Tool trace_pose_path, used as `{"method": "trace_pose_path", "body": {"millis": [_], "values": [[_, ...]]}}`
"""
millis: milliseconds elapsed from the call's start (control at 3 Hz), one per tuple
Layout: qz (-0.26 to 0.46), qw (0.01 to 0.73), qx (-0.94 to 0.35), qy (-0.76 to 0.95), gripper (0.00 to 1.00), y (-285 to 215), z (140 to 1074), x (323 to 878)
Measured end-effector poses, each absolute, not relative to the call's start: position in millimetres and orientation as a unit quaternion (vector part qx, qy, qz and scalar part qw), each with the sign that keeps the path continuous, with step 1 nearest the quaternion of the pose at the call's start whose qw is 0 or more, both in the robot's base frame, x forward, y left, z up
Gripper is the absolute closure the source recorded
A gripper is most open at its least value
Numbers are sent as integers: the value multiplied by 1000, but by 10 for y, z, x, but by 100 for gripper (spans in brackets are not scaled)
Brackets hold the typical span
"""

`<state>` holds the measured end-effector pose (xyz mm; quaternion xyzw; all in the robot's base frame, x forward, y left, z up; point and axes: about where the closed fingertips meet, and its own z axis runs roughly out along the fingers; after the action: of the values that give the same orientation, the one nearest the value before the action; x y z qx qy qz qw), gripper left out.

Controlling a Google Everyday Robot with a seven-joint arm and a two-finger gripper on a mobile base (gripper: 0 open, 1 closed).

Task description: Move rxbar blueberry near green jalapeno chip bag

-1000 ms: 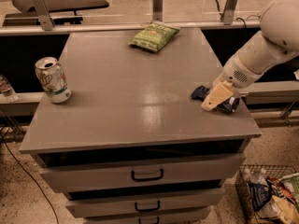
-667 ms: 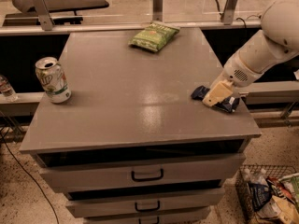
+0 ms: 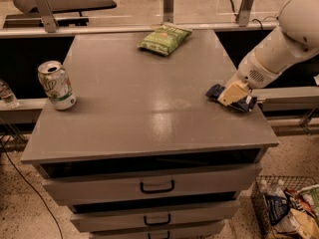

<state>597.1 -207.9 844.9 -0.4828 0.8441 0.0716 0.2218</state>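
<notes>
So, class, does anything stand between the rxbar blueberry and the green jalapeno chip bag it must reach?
Nothing visible does. The gripper sits on the rxbar blueberry near the right edge. Only tabletop lies between it and the green jalapeno chip bag at the far edge. The soda can stands off at the left.

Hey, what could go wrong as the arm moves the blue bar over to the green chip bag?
The small dark-blue snack bar wrapper lies close to the right edge of the grey table, with the hand right on top of it; a slip could push it off the side. The puffy light-green chip bag sits at the table's far edge, so an overshoot might nudge it off the back.
</notes>
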Motion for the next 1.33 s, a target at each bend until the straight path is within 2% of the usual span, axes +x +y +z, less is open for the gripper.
{"method": "trace_pose_path", "body": {"millis": [333,667,1333], "values": [[47,262,-491,830,100,-2083,8833,6133],[47,262,-491,830,100,-2082,8832,6133],[24,293,-505,811,100,-1934,8785,6735]]}}
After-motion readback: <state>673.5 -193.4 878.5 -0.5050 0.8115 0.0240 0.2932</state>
